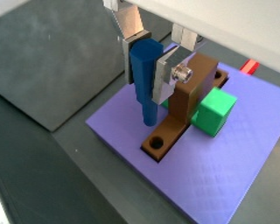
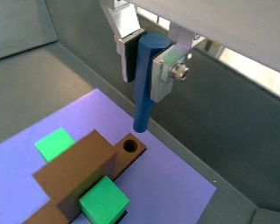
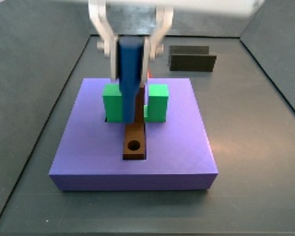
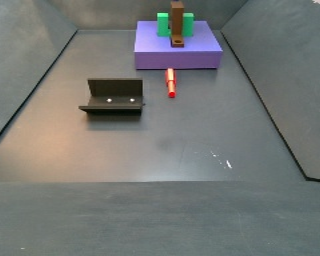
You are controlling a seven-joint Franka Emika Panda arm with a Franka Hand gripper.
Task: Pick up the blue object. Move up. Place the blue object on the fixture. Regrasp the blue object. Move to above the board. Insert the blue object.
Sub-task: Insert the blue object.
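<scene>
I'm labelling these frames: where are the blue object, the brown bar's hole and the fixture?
blue object (image 2: pixel 146 83): a wrist view, mid-shaft, held upright in the gripper (image 2: pixel 157 54).
brown bar's hole (image 2: pixel 130 146): a wrist view, hole's centre.
fixture (image 4: pixel 115 96): a side view, front face.

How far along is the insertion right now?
Pick-up, fixture step and regrasp look done: the tool holds the blue object upright above the board. In hand: its tip hangs near the brown bar's hole, not in it. Left: lower and release.
</scene>
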